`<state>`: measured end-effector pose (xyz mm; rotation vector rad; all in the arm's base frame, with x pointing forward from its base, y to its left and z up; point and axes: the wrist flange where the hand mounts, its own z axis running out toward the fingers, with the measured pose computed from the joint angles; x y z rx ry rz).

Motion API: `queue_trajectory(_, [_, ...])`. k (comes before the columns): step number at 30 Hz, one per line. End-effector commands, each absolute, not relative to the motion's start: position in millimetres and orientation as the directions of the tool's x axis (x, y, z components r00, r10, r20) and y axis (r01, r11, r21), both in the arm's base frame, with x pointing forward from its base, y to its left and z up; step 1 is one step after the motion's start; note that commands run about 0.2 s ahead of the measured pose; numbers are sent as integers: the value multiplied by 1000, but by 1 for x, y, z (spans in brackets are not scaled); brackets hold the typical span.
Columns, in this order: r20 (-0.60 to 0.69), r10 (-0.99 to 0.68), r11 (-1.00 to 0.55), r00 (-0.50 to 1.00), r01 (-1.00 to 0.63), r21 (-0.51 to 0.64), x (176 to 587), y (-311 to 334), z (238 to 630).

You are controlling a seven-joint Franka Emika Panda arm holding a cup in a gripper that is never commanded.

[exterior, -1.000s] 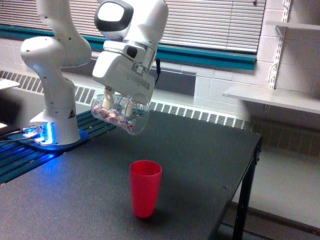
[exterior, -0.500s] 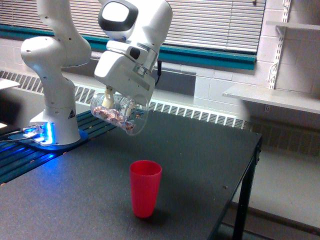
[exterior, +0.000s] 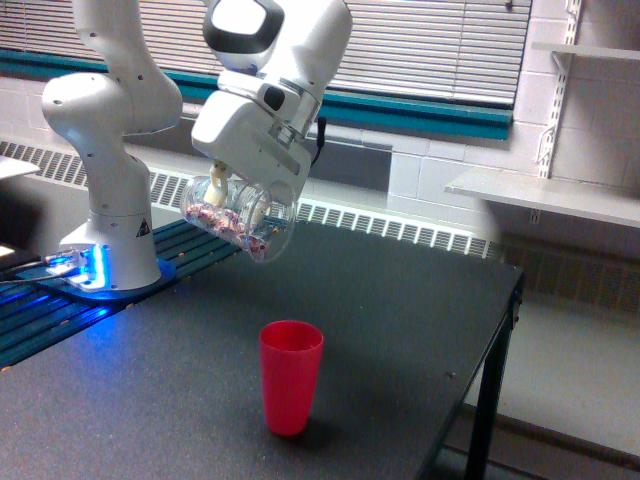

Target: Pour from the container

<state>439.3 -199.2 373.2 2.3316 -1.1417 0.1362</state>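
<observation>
Rising a touch since a second ago, the white robot arm (exterior: pixel 120 110) is lifting its load higher and tipping it further, so the mouth is now slanting more steeply downward than before. Its white gripper (exterior: pixel 238 200) is clamping the clear, see-through plastic tumbler (exterior: pixel 238 215) by the sides, carrying it almost on its side in the air, with the wide mouth pointing down toward the exterior view's right. Small pinkish and pale pieces (exterior: pixel 225 222) are sliding along the tumbler's lower wall toward the rim. Below and toward the exterior view's right, well apart from the tumbler, the opaque red plastic cup (exterior: pixel 291 376) is standing upright on the dark speckled tabletop (exterior: pixel 400 330), unmoved, its mouth open to the air.
</observation>
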Motion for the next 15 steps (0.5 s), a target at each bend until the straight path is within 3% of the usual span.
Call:
queue_trajectory(1, [332,-691,-493,642,-755,432,443,-194,383])
queue_trajectory(15, [328,-693,-480,642,-751,454,435,-191,382])
